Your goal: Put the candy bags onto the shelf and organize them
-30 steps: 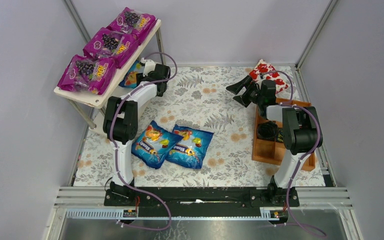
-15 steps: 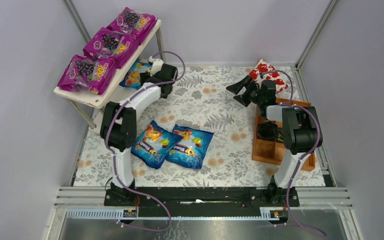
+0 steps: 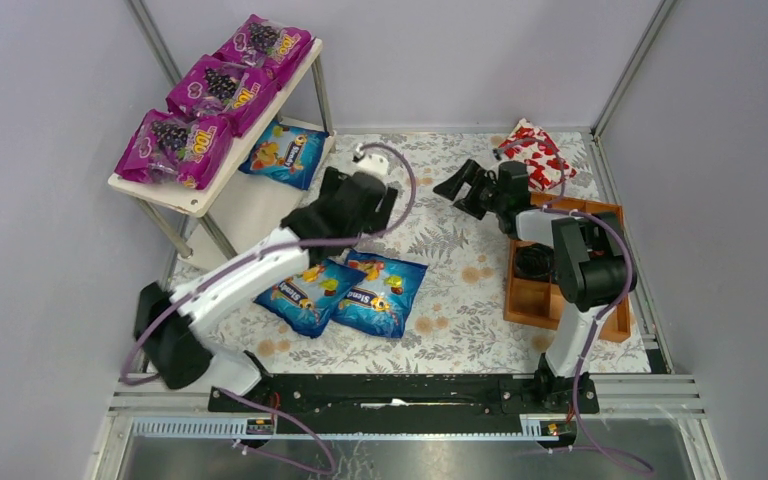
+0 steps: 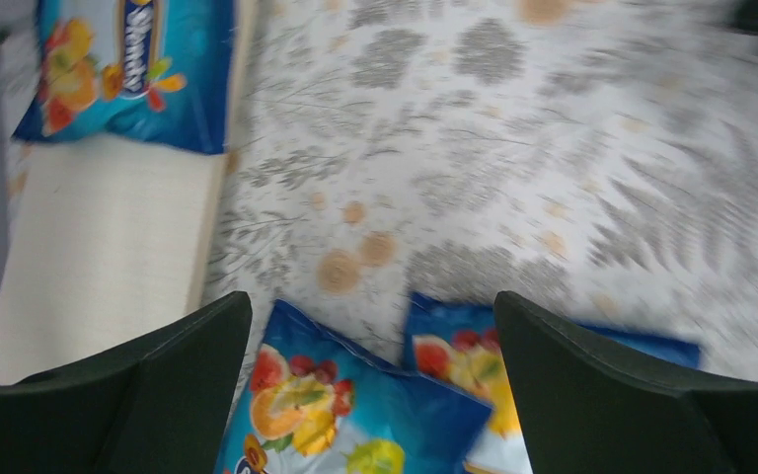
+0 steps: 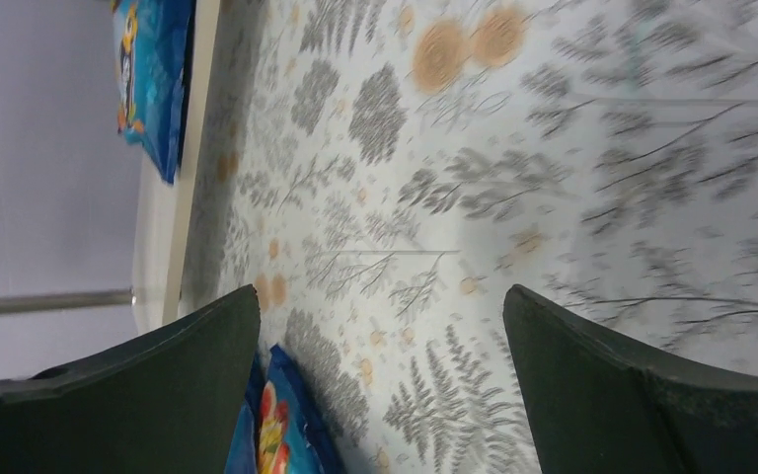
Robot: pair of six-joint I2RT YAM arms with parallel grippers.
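Observation:
Three purple candy bags point(image 3: 220, 90) lie in a row on the top board of the shelf point(image 3: 192, 201). One blue bag point(image 3: 282, 153) lies on its lower board point(image 4: 99, 247) and also shows in the left wrist view point(image 4: 128, 69). Two blue bags point(image 3: 310, 285) point(image 3: 380, 290) lie side by side on the floral mat. My left gripper point(image 3: 335, 222) hangs open and empty well above their far edges point(image 4: 355, 405), its gap point(image 4: 373, 306) over where they meet. My right gripper point(image 3: 460, 188) is open and empty point(image 5: 380, 296) above the mat at the back right.
A red-and-white patterned package point(image 3: 535, 152) lies at the back right. A brown wooden compartment tray point(image 3: 560, 290) holding a black item point(image 3: 535, 262) stands by the right arm. Grey enclosure walls close in the left, back and right sides.
My left arm has pulled away from the shelf's lower board, leaving the blue bag there, and swung right and nearer to above the two floor bags. My right gripper has shifted slightly left.

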